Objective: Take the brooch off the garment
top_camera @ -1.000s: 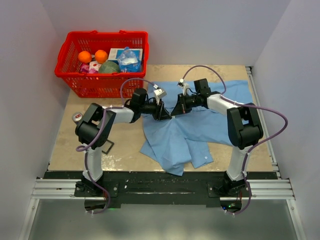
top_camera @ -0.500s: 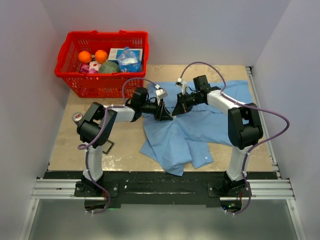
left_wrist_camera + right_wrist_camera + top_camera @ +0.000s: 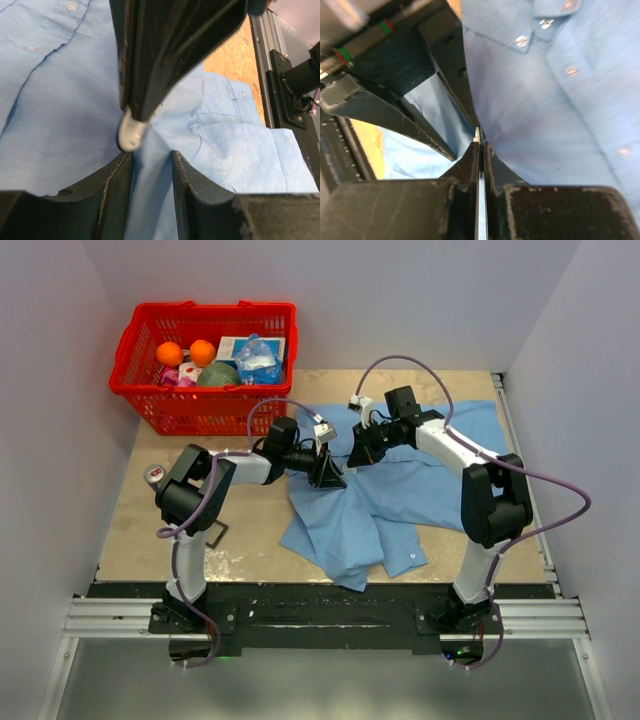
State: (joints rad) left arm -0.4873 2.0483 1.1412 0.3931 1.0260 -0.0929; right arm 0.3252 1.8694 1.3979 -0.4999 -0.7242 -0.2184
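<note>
The brooch (image 3: 131,135) sits edge-on in right tool (image 3: 481,148); left tool (image 3: 152,161) pinches garment (image 3: 60,100).

We reach inward, left gripper (image 3: 330,478) and right gripper (image 3: 355,458) nearly touching. Our right jaws pinch tight; left narrowly gapped.

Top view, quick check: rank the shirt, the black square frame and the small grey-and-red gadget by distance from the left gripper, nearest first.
1. Shirt, directly under the left gripper and touching it.
2. Frame, off toward the near left.
3. Gadget, farthest out on the left.
</note>
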